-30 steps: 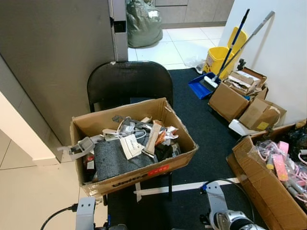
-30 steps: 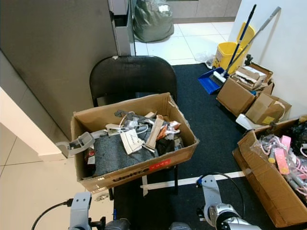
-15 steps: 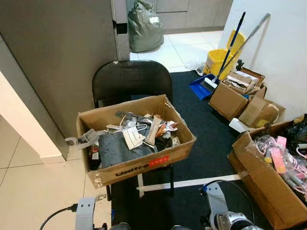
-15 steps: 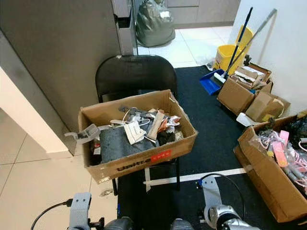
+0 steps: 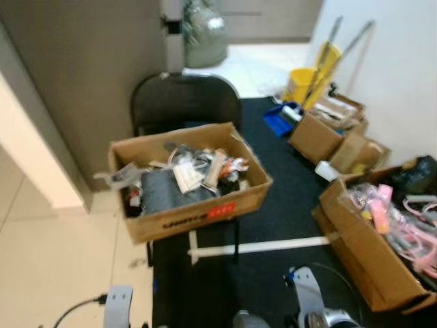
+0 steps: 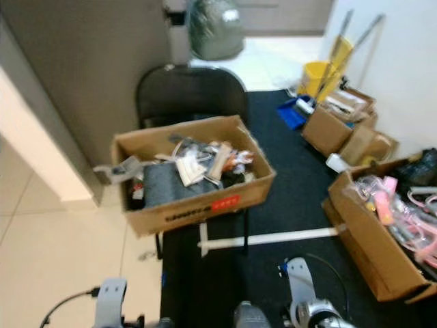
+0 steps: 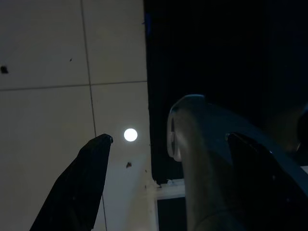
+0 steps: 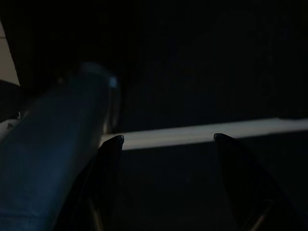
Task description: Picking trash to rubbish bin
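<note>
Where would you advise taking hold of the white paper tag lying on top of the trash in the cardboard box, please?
Probably by the white paper tag's raised lower edge, coming straight down from above: it lies flat on the grey cloth, and the cardboard box walls block a sideways approach.

the open brown cardboard box of trash (image 5: 198,210) on the black chair carries dark print and a red label on its front, both too blurred to read.
</note>
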Robot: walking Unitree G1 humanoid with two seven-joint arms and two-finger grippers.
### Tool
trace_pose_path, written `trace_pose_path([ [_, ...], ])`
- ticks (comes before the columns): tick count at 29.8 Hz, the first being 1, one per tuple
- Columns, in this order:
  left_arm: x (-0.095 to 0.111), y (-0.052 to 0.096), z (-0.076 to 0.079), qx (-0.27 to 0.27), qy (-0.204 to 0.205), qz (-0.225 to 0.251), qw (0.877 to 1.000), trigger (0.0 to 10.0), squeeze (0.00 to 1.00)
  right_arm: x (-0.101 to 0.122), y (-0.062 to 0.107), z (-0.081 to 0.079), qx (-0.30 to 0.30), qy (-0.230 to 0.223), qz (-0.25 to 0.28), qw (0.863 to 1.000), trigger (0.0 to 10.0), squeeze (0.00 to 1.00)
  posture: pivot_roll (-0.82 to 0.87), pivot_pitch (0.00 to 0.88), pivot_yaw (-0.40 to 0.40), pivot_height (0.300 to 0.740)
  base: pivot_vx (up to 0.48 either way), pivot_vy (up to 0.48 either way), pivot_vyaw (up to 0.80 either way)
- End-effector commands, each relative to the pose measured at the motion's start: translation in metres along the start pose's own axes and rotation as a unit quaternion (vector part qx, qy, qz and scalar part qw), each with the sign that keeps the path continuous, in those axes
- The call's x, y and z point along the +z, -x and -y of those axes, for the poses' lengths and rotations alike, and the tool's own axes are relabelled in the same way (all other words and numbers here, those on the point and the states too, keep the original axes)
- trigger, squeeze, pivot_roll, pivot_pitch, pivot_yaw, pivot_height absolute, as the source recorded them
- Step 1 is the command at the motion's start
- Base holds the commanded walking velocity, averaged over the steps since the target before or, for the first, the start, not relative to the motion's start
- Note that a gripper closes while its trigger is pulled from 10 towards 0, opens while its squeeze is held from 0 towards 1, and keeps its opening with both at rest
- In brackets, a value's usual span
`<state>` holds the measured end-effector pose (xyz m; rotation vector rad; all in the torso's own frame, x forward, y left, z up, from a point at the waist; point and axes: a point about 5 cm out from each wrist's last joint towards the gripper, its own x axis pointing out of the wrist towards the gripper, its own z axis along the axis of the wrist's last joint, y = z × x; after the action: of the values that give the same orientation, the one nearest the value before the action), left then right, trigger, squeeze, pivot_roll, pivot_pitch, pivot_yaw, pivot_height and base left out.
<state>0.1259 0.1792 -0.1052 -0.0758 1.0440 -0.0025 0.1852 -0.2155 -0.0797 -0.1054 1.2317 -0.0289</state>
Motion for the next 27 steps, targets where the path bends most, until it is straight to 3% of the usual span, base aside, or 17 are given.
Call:
trace_pose_path([
  [1, -0.0343, 0.0071, 0.0034, -0.004, 0.002, -0.067, 0.998, 10.0, 0.00, -0.0048, -0.0001, 0.0032, -0.004, -0.006, -0.006, 1.000, 10.0, 0.00, 0.05, 0.072, -0.014, 0.740, -0.296, 0.000, 0.00],
  [16, -0.0335, 0.0067, 0.0049, -0.007, 0.000, -0.065, 0.998, 10.0, 0.00, -0.0053, 0.0000, 0.0043, -0.006, -0.008, -0.005, 1.000, 10.0, 0.00, 0.04, 0.072, -0.014, 0.740, -0.295, 0.000, 0.00],
  [27, -0.0326, 0.0064, 0.0044, -0.004, -0.001, -0.064, 0.998, 10.0, 0.00, -0.0050, -0.0001, 0.0041, -0.005, -0.007, -0.003, 1.000, 10.0, 0.00, 0.04, 0.072, -0.014, 0.740, 0.000, 0.000, -0.07],
])
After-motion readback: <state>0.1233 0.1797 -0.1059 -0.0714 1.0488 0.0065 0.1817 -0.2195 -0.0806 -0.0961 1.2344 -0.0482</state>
